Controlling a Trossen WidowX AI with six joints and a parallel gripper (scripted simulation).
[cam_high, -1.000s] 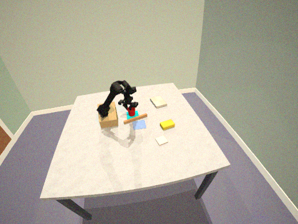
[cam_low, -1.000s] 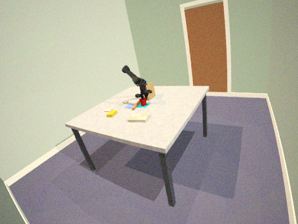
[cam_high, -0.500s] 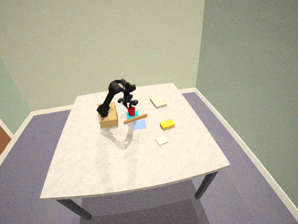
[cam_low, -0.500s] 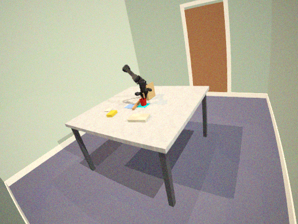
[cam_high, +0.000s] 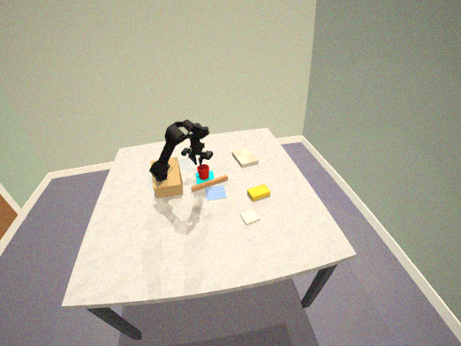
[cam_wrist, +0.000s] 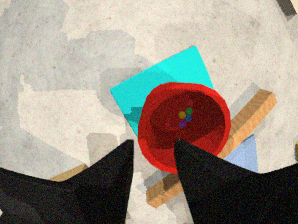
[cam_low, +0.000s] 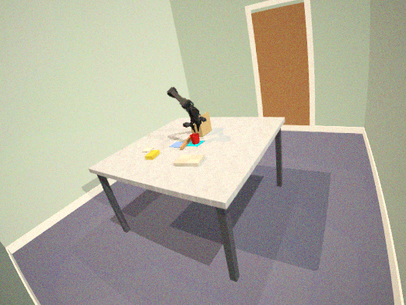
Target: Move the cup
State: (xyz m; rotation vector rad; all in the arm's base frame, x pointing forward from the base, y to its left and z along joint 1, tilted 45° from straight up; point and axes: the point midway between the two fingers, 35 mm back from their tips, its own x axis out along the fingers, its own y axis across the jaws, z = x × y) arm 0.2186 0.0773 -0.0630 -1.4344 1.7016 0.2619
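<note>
Now the red cup [cam_wrist: 184,125] stands upright on the bright blue pad [cam_wrist: 160,83] on the desk [cam_high: 212,247]. Little marbles [cam_wrist: 185,117] sit at its bottom. The claw [cam_wrist: 152,163] hangs just above the cup, a bit open, and holds nothing; its two black fingers stand on each side of the near rim. A wooden bar [cam_high: 209,183] lies between this pad and the pale blue pad [cam_high: 215,192].

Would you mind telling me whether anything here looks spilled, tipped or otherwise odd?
Nothing stands out. The cup stands upright on the cyan pad with the marbles inside it, and the gripper is open above it.
</note>
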